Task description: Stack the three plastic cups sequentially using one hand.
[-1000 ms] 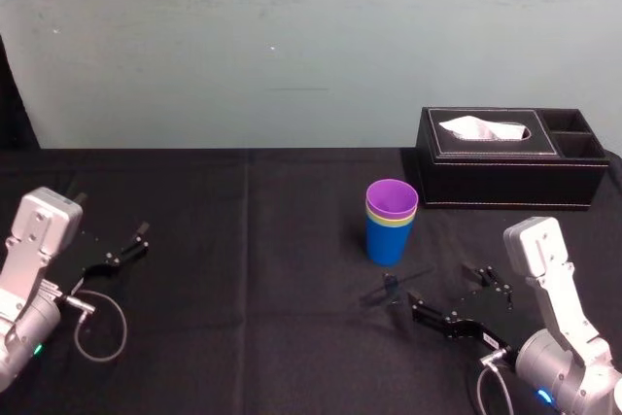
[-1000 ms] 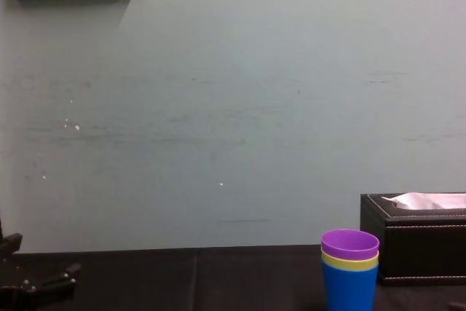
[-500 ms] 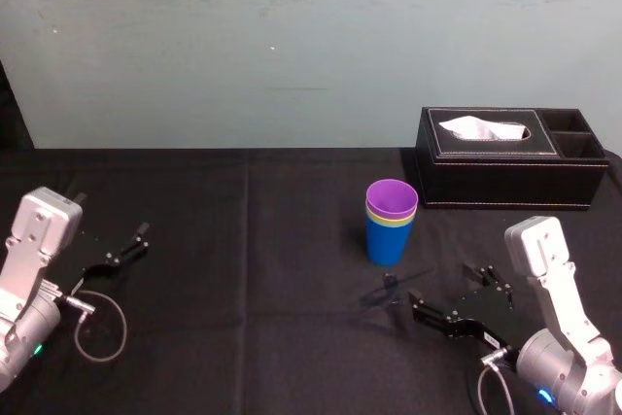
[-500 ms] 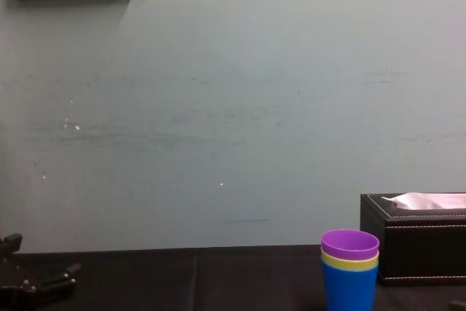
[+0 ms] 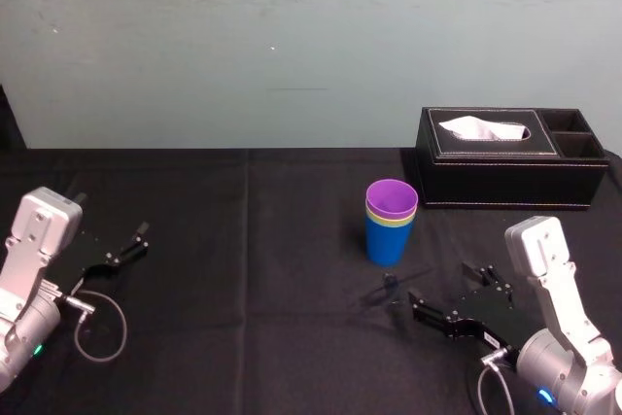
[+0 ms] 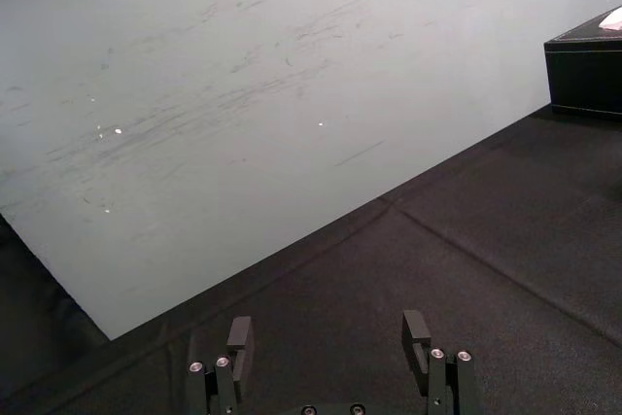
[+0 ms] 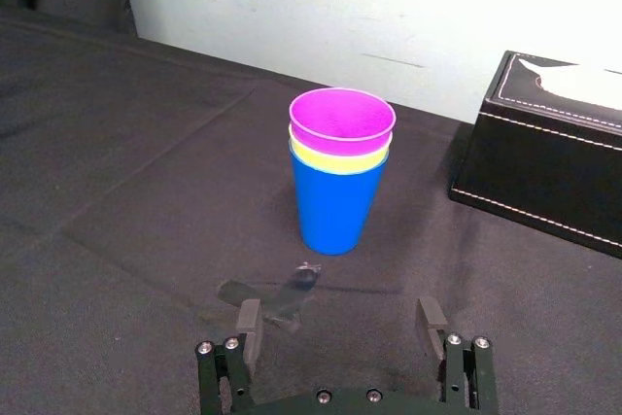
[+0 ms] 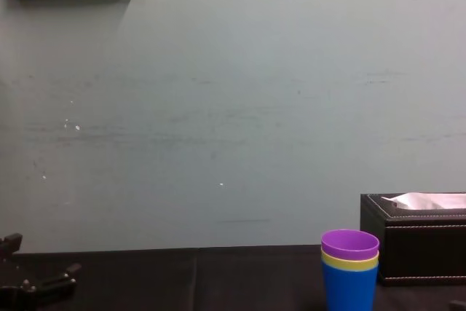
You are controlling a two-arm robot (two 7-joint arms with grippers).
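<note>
The three plastic cups (image 5: pixel 391 225) stand nested in one upright stack on the black cloth: blue at the bottom, a yellow-green rim above it, purple on top. The same stack appears in the right wrist view (image 7: pixel 340 177) and the chest view (image 8: pixel 349 273). My right gripper (image 5: pixel 445 291) rests low over the table, nearer to me than the stack and to its right, apart from it. It is open with nothing between its fingers (image 7: pixel 248 323). My left gripper (image 5: pixel 123 246) sits parked far off at the table's left side, open and empty (image 6: pixel 328 332).
A black leather tissue box (image 5: pixel 510 157) with a white tissue stands behind and to the right of the stack, close to the wall. A small dark bit (image 7: pixel 309 269) lies on the cloth just in front of the cups. Black cloth (image 5: pixel 253 240) covers the table.
</note>
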